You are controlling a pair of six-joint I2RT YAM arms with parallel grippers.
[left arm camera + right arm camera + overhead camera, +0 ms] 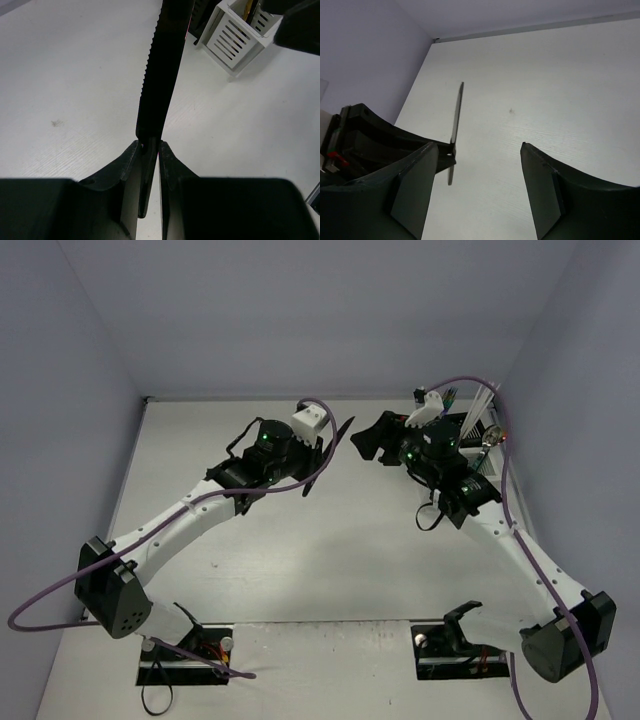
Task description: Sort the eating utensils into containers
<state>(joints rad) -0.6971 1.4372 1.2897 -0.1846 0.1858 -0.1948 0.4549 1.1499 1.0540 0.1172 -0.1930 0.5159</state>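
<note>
Left fingers (125, 167): clenched on black serrated knife (160, 75), above tabletop (75, 75). Right fingers (415, 185): spread wide, released, near white caddy (232, 37) at far right.

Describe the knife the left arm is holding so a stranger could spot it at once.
Find the left arm, stretched over the white table. Its pincer is shut on a slim black knife pointing towards the white caddy. Its saw-toothed edge and that grip set it apart from the other utensils, which stand upright at the far right.
</note>
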